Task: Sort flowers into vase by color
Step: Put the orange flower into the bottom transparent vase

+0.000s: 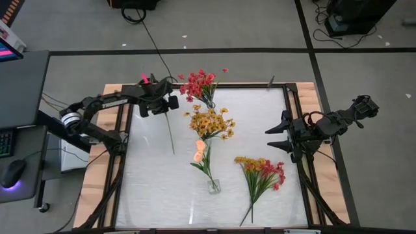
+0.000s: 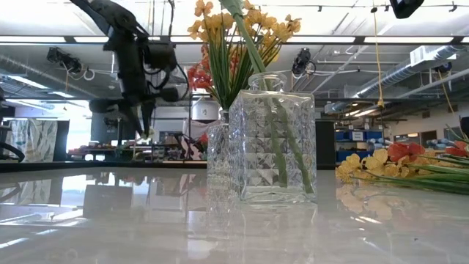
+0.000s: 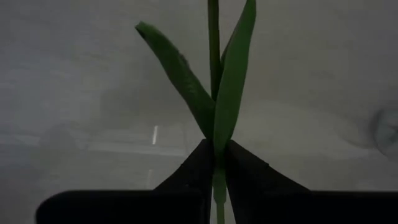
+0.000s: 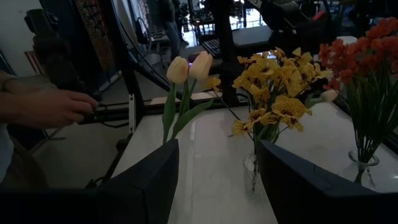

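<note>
Left pincer (image 1: 170, 103) grips a stem (image 1: 169, 130) above the glossy white table (image 1: 149, 188) at ten o'clock; right pincer (image 1: 276, 138) gapes at three.

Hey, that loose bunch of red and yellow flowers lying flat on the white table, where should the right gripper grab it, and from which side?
Probably from straight above, on the bare green stems of the loose red and yellow bunch. It lies flat on the white table, blossoms toward the open right gripper and stems narrowing toward the table's near edge. Close the fingers across the stems, below the leaves, sparing the blossoms.
</note>
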